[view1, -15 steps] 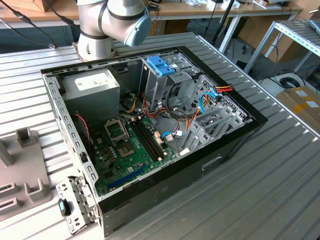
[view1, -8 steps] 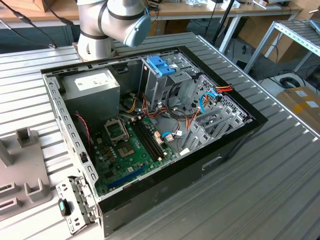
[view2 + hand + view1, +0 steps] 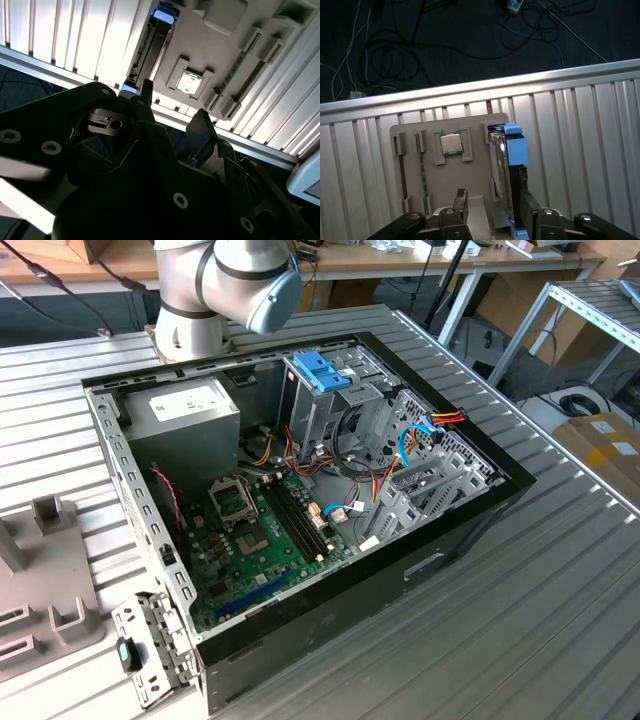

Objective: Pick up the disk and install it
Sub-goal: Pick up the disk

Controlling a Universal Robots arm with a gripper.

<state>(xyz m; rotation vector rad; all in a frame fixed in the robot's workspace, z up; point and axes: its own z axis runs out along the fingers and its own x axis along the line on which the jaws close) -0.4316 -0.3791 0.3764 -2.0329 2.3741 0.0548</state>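
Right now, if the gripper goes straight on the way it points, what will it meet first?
Most likely the disk, standing on edge in the grey tray: in the first wrist view it lies between the fingers of the open gripper. Depth is unclear.

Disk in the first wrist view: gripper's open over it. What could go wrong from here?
The disk stands on edge in a slot of the grey holder; an off-centre close by the gripper could tilt or jam it. The processor chip sits close beside it and might get knocked.
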